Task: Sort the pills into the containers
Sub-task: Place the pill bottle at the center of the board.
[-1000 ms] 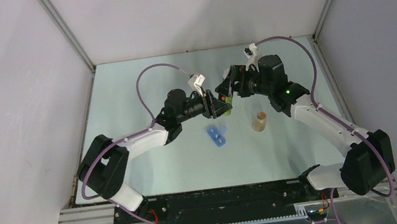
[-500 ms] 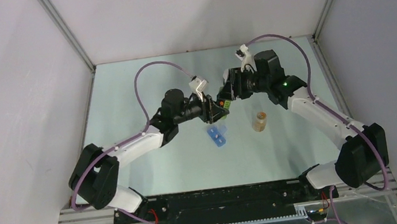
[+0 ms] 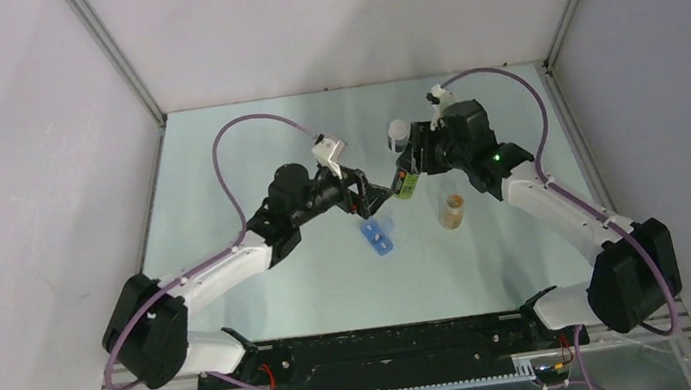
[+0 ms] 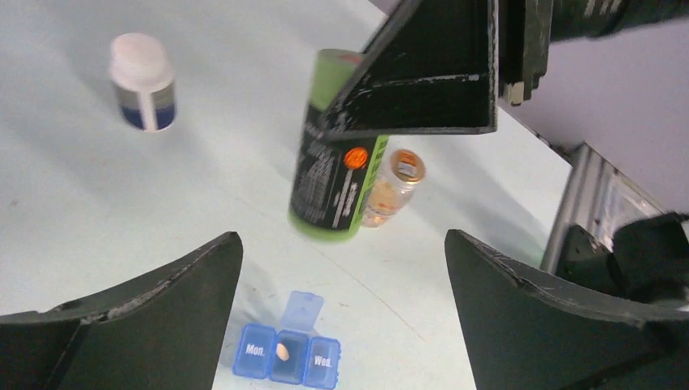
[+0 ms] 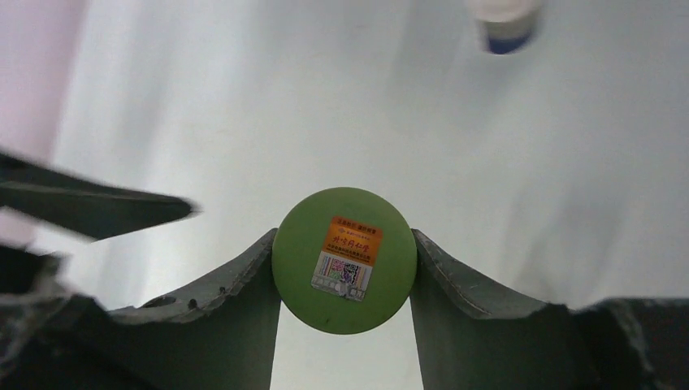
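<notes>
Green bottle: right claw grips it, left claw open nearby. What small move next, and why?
Probably back the left claw away: its jaws stand wide open while the right claw alone clamps the green bottle, so the left only crowds it.

Top view: fixed high above the near edge, facing down over the whole pale mint desk. Left wrist view: low, near, looking across the desk between the left arm's dark fingers. Right wrist view: tightest, sighting along the right arm's fingers onto one round end of the green plastic bottle with black label. All three share that bottle and the white-capped, blue-banded bottle.
</notes>
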`<state>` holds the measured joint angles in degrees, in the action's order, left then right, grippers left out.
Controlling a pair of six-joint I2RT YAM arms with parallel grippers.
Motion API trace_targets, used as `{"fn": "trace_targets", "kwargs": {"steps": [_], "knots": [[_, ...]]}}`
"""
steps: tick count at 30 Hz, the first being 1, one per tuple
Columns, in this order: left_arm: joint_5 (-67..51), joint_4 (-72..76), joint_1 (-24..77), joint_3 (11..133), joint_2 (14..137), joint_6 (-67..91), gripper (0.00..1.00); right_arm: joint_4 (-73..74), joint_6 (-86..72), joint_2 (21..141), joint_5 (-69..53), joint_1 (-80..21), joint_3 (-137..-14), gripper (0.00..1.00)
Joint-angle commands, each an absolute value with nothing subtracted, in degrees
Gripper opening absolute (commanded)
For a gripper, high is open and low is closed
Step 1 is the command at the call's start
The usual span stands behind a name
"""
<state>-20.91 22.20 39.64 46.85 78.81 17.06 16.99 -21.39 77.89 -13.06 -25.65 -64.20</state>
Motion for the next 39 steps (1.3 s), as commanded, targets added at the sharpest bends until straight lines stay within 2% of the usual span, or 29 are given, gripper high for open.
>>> {"fn": "trace_targets", "kwargs": {"steps": [1, 4, 10, 21, 25, 27, 30, 35, 39], "knots": [[-8.0, 26.0, 39.8, 42.5, 74.3, 19.7, 0.99, 5.6, -18.9, 75.0, 7.5, -25.5, -56.5, 0.35], [-2.4, 24.7, 39.8, 40.1, 72.2, 21.9, 0.99, -1.8, -17.5, 76.0, 13.7, -25.6, -52.6, 0.35], [2.3, 22.9, 39.8, 36.5, 69.7, 23.7, 0.99, -10.0, -14.1, 79.4, 15.8, -25.7, -47.8, 0.37], [4.1, 21.6, 39.8, 34.0, 70.2, 27.4, 0.99, -18.4, -8.5, 85.8, 18.0, -27.7, -45.3, 0.43], [4.6, 20.6, 39.7, 34.0, 70.9, 29.8, 0.99, -18.9, -9.2, 87.3, 17.1, -27.8, -45.0, 0.5], [3.6, 20.3, 39.3, 34.0, 71.7, 32.2, 0.99, -18.6, -10.0, 87.2, 17.3, -27.9, -44.9, 0.6], [1.3, 20.7, 38.7, 33.9, 73.5, 35.9, 0.99, -18.1, -9.8, 86.4, 16.9, -27.9, -44.9, 0.69], [-2.9, 22.5, 38.4, 33.3, 77.9, 41.7, 0.93, -12.8, -10.1, 83.8, 15.7, -27.8, -46.4, 0.85], [-4.8, 24.1, 38.4, 32.7, 80.6, 44.6, 0.87, -5.2, -11.9, 80.0, 12.9, -27.4, -48.9, 0.89]]}}
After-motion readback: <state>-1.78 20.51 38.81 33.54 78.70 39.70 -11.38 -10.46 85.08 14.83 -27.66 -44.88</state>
